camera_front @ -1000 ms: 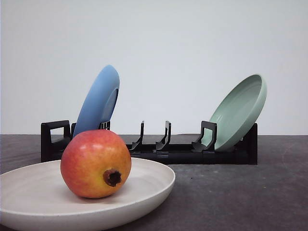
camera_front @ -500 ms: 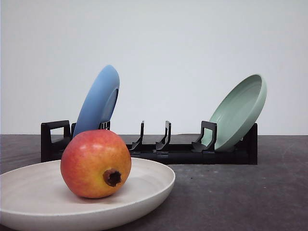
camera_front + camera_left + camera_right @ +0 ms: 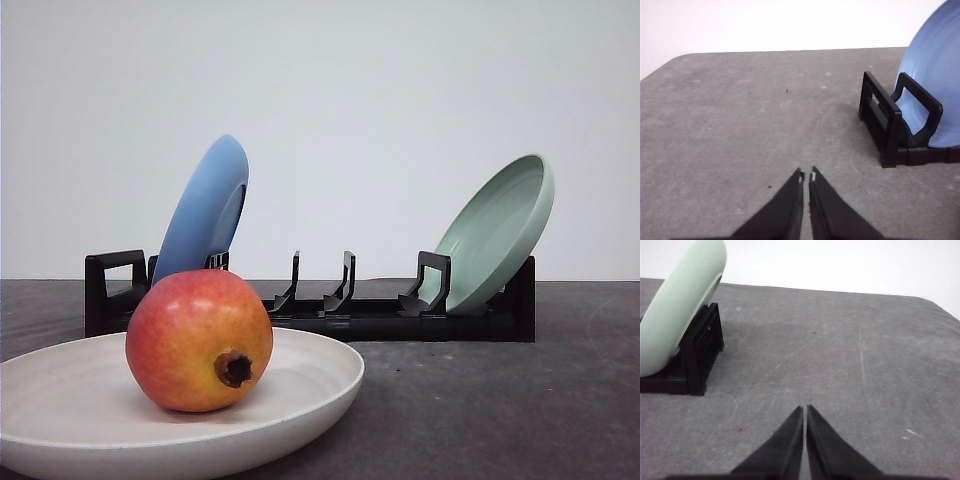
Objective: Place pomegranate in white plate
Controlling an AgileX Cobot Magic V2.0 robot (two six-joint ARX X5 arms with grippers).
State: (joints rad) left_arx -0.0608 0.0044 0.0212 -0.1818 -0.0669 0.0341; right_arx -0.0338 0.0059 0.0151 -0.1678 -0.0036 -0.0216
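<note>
1. Pomegranate [image 3: 199, 340] is seated in the white plate [image 3: 320, 385], crown stub facing forward.
2. Left gripper [image 3: 806, 176] and right gripper [image 3: 805, 410] fingers are pressed together, nothing held, above bare table [image 3: 840, 365].

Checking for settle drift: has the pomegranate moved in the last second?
No. The pomegranate sits in the white plate at the same spot, its top level with the black rack handle as before.

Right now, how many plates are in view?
3. The shallow cream-white plate lies flat in front, holding the red-orange pomegranate. The blue plate and the pale green plate stand at opposite ends of the black rack.
</note>
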